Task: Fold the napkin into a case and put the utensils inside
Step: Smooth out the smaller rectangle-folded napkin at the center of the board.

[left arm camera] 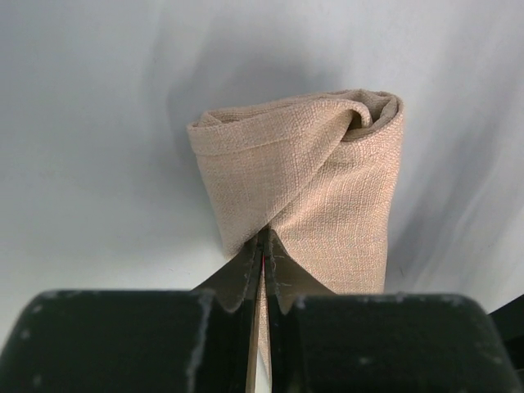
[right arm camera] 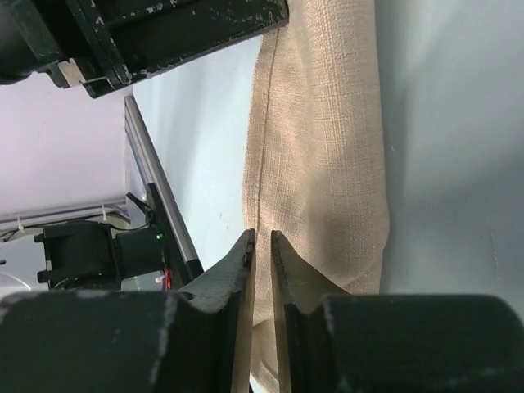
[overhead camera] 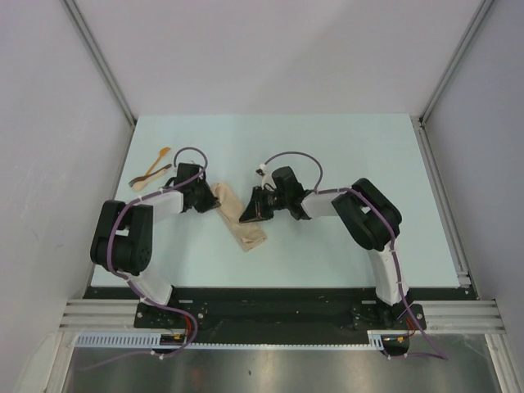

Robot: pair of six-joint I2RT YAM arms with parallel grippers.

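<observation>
Two white-and-black jointed arms (overhead camera: 155,209), looping purple cables (overhead camera: 190,151), scuffed black claw fingers (left arm camera: 239,282)

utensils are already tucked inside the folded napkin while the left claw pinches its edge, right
Not quite. The utensils are not inside it: they lie bare on the table at its far left, apart from the folded napkin. The top external view shows this. The left claw does pinch its edge.

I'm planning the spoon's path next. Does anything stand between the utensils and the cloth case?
Yes. The left pincer, shut on the upper end of the case, sits directly between it and the utensils at the table's far left. The right pincer is over the case's middle, away from that path.
</observation>
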